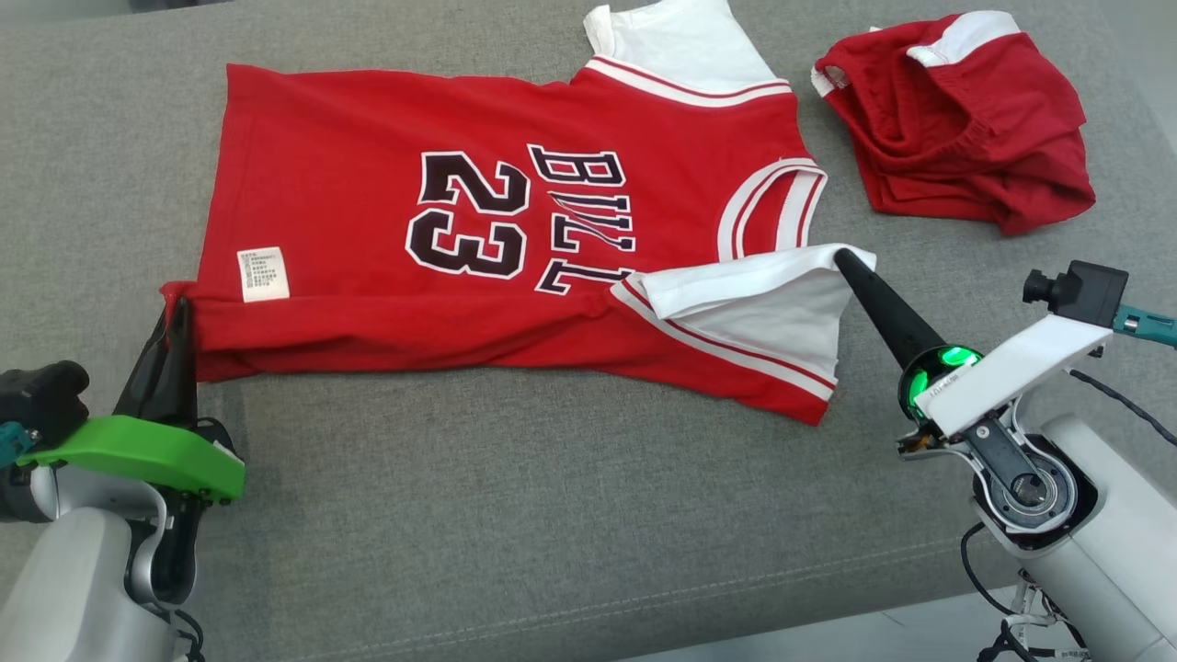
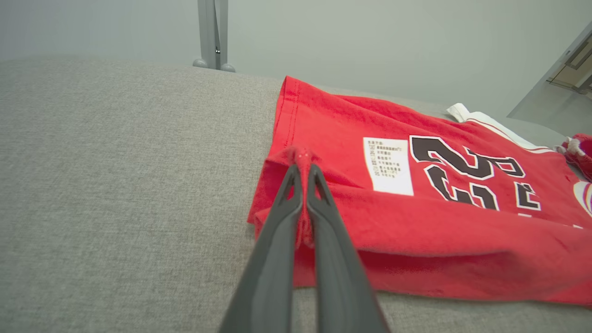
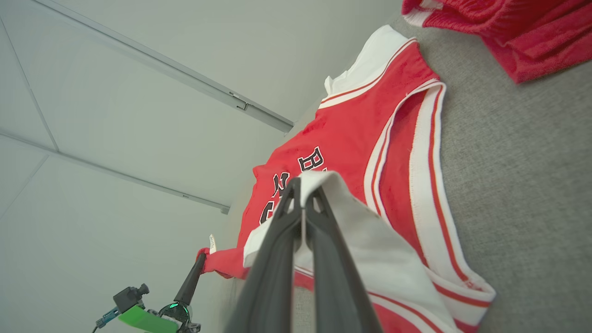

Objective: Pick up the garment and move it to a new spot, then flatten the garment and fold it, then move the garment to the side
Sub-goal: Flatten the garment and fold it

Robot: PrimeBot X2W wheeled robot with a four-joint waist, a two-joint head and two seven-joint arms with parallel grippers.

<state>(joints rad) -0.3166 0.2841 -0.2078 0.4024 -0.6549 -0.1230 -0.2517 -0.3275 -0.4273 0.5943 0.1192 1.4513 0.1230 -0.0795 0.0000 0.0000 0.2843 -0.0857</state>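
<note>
The garment [image 1: 368, 230] is a red jersey with white sleeves and the black number 23, lying across the grey surface with its near long edge folded up over itself. My left gripper [image 1: 180, 305] is shut on the red hem corner [image 2: 300, 159] at the garment's left end. My right gripper [image 1: 841, 257] is shut on the near white sleeve [image 3: 323, 185], lifting that fabric off the surface. In the right wrist view the left gripper [image 3: 201, 256] shows far off, pinching the red corner.
A second red garment with white trim [image 1: 956, 119] lies crumpled at the far right of the grey cushion [image 1: 552, 478]. The cushion's front edge runs along the bottom right. A grey post [image 2: 212, 34] stands behind the far edge.
</note>
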